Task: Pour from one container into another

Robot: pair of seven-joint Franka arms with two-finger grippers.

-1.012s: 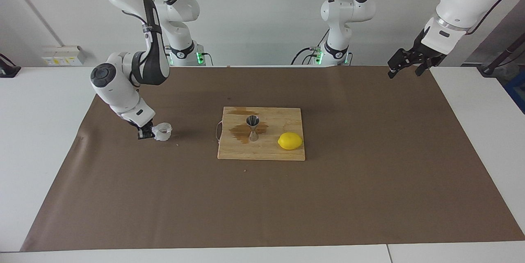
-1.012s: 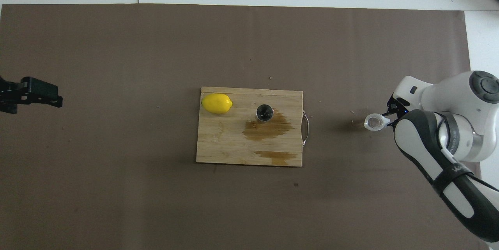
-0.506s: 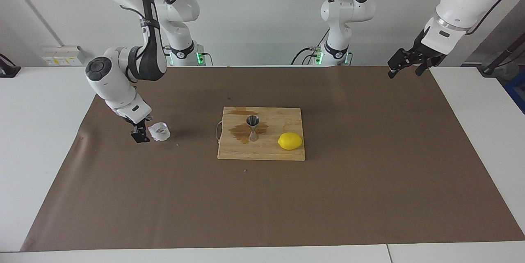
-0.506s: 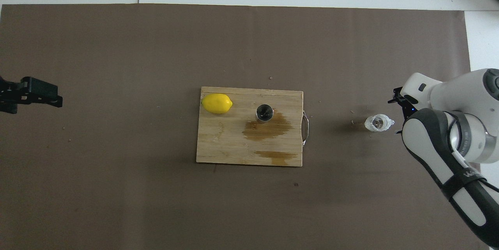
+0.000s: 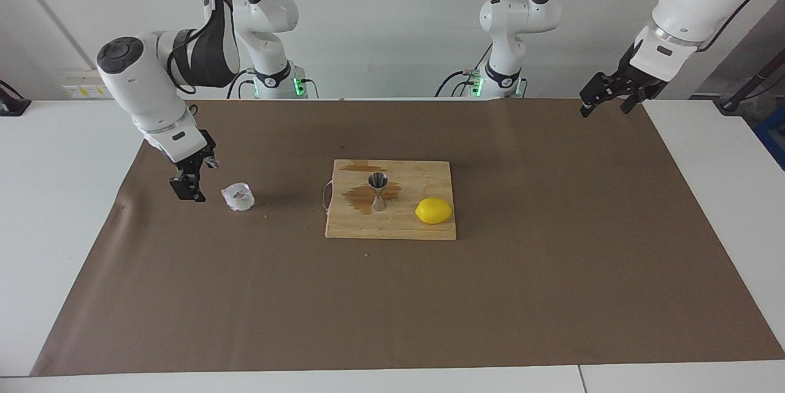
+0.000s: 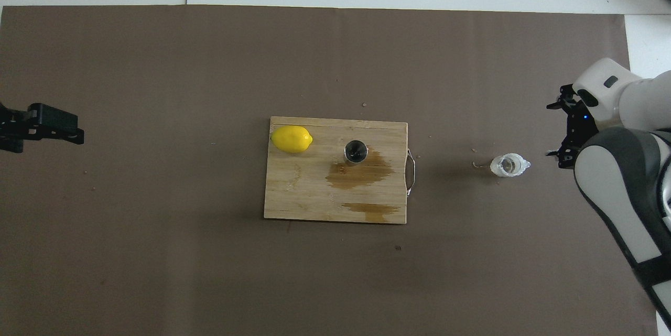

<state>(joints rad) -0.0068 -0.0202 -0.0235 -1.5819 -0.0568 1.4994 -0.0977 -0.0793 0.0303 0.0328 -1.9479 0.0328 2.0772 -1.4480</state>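
Glass cup (image 5: 238, 197) upright on mat; right tool (image 5: 195, 181) beside, open.

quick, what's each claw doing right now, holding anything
Left claw: open, holding nothing, waiting in the air over the mat's edge.
Right claw: open, holding nothing, beside the glass cup and apart from it.

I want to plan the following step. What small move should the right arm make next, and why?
Probably lift the right tool higher and draw it away. It hangs open beside the glass cup, which stands free on the brown paper, and the jigger stands upright on the wet cutting board.
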